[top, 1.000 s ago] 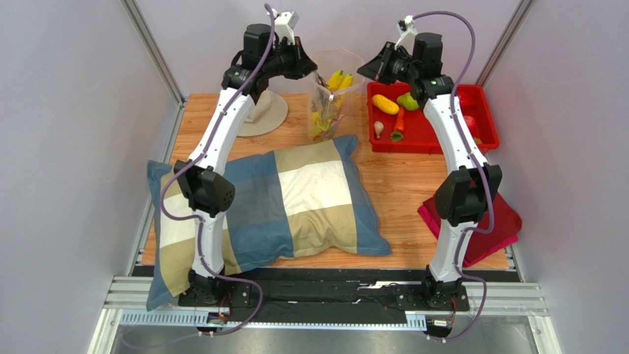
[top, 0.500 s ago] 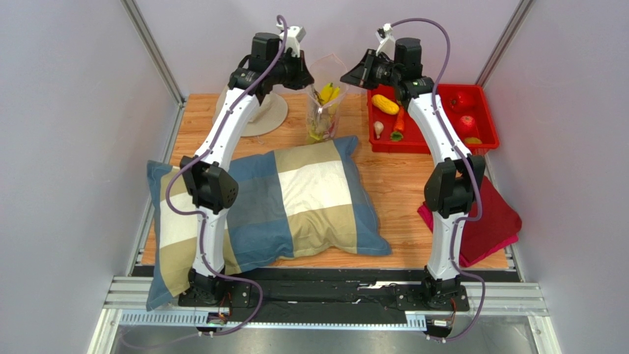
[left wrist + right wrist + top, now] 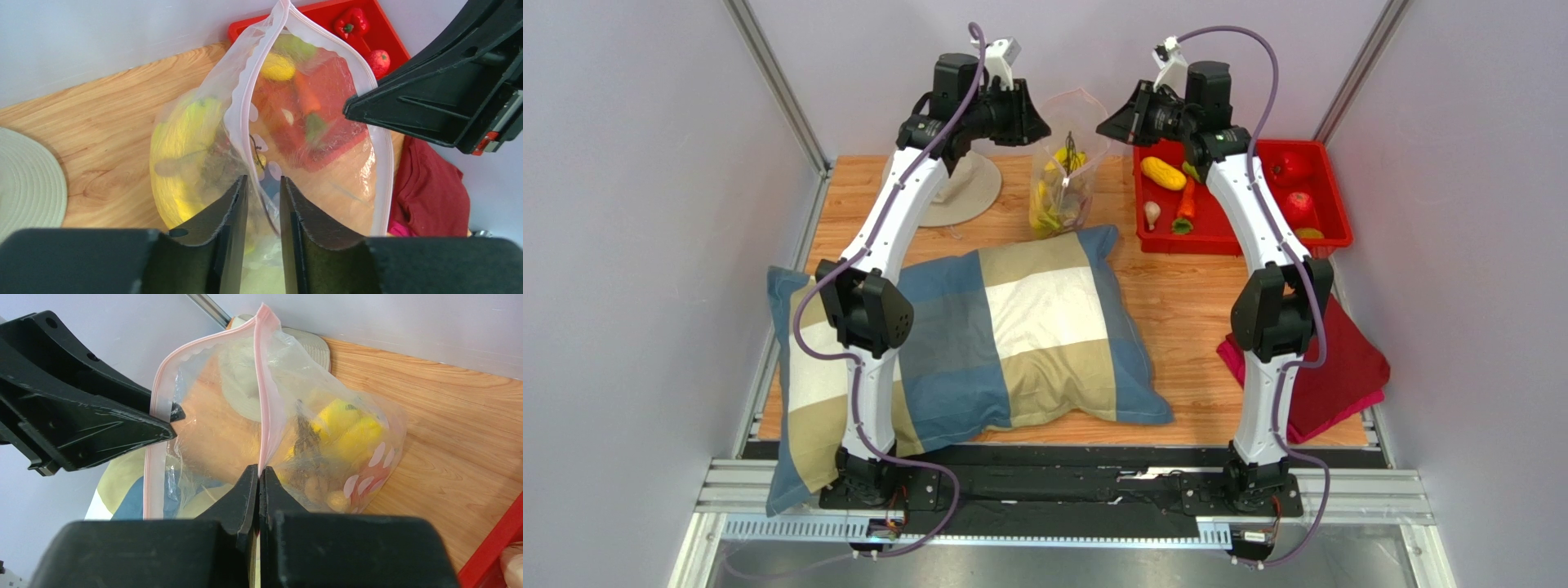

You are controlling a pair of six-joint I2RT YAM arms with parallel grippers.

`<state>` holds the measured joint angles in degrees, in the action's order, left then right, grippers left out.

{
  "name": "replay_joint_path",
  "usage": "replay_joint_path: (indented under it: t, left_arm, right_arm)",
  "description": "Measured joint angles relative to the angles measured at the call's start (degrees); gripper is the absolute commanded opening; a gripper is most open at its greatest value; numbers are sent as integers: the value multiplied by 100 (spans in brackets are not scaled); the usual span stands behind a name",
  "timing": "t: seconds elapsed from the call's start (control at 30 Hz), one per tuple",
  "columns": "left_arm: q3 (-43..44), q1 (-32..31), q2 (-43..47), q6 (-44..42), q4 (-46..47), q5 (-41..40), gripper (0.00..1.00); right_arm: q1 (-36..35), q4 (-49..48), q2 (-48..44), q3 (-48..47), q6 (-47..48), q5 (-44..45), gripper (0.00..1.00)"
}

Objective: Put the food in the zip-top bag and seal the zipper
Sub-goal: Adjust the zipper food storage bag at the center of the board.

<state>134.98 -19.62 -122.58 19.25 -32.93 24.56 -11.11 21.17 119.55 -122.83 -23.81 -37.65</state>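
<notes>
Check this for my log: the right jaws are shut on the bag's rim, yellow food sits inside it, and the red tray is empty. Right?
The red tray is not empty: the top external view shows an ear of corn, a carrot and an apple in it. The rest stands: the right gripper has its jaws shut on the rim of the zip-top bag, yellow food inside.
</notes>
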Motion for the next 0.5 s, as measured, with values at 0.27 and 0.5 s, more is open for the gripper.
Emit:
replay_joint_path:
  t: [0.27, 0.5]
  left_arm:
    - [0, 37, 0, 417, 125, 243, 23]
    - [2, 37, -2, 608, 177, 483, 3]
  right_arm:
    - [15, 42, 2, 0, 15, -61, 0]
    - [15, 39, 2, 4, 13, -170, 0]
